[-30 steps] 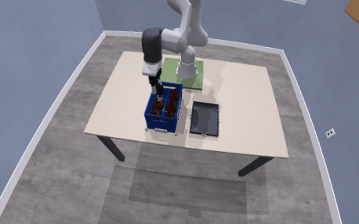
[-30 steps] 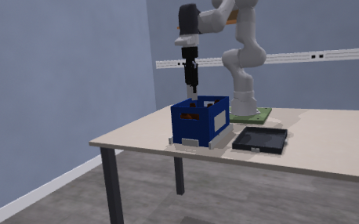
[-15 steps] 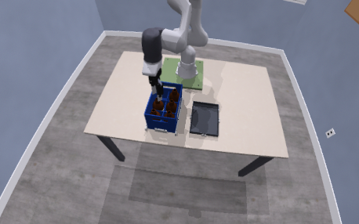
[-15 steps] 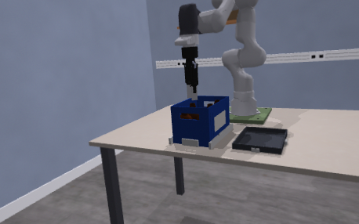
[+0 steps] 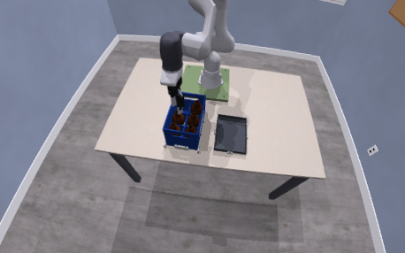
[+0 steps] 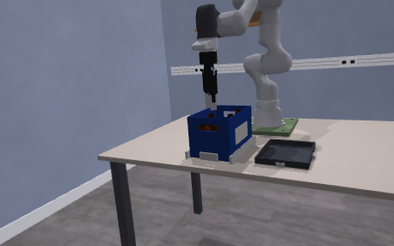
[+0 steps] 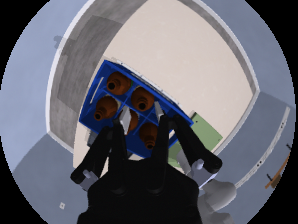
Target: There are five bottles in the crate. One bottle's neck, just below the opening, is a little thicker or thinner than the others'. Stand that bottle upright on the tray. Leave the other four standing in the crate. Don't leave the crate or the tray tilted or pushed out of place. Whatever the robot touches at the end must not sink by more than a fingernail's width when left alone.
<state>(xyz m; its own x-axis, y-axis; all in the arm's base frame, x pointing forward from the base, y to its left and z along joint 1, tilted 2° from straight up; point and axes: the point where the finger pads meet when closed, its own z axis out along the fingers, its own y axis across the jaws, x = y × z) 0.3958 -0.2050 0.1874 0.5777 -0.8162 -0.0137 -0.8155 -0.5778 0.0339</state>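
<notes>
The blue crate (image 5: pixel 185 125) stands on the table left of the dark tray (image 5: pixel 231 134). Several brown bottles (image 5: pixel 193 119) stand upright in its cells. My gripper (image 5: pixel 179 107) hangs straight down over the crate's back-left part, with its fingertips just above the rim in the side view (image 6: pixel 211 103). The fingers are partly open and hold nothing. In the wrist view the fingers frame the bottle tops (image 7: pixel 141 100), and one bottle (image 7: pixel 148 137) lies between them further down. The necks are large enough to compare in the wrist view. The tray also shows in the side view (image 6: pixel 285 154).
The robot's base stands on a green plate (image 5: pixel 208 81) behind the crate and tray. The crate (image 6: pixel 219 132) sits near the table's front-left edge, with the tray close beside it.
</notes>
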